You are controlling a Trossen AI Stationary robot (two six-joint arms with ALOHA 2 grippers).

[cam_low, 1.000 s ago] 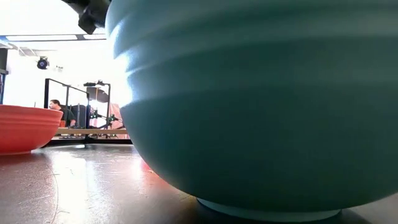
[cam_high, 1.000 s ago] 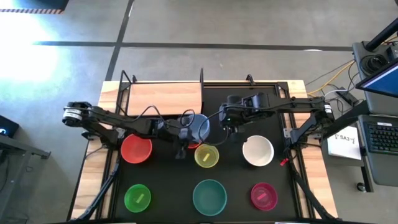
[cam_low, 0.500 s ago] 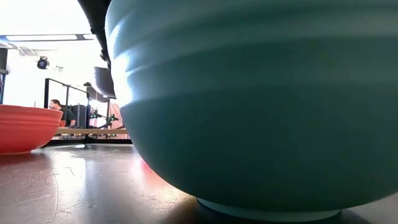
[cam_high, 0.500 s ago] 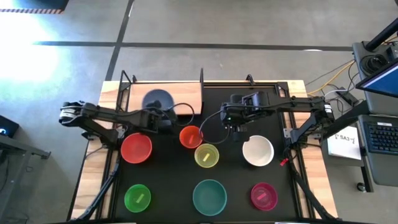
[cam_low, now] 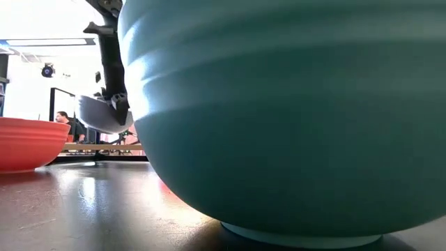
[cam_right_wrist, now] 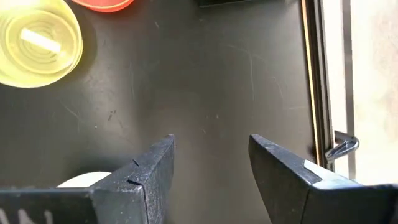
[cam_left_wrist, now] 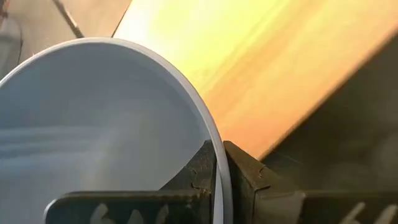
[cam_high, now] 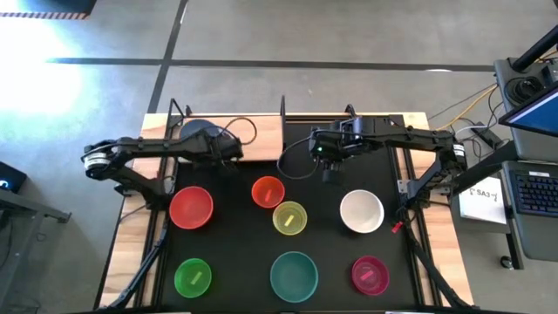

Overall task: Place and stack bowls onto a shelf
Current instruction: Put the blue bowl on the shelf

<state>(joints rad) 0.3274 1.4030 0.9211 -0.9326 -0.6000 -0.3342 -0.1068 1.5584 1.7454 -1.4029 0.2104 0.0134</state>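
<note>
My left gripper is shut on the blue bowl, which it holds over the left part of the wooden shelf. The low view shows the blue bowl a little above the shelf board. My right gripper is open and empty over the black mat, between the orange bowl and the white bowl. The red, yellow, green, teal and magenta bowls stand on the mat. My left gripper pinches the blue bowl's rim on the side toward the table's right, one finger inside the bowl and one outside. The fingers come from above, pointing down. The bowl hangs open side up, slightly tilted, clear of the shelf.
Thin black uprights stand at the shelf's edges. The teal bowl fills most of the low view, with the red bowl at its left. A monitor and a keyboard are off the table's right side.
My left gripper has carried the blue bowl from above the orange bowl at the mat's middle toward the table's far left, over the shelf, and has come down toward the board. The orange bowl has stayed on the mat.
</note>
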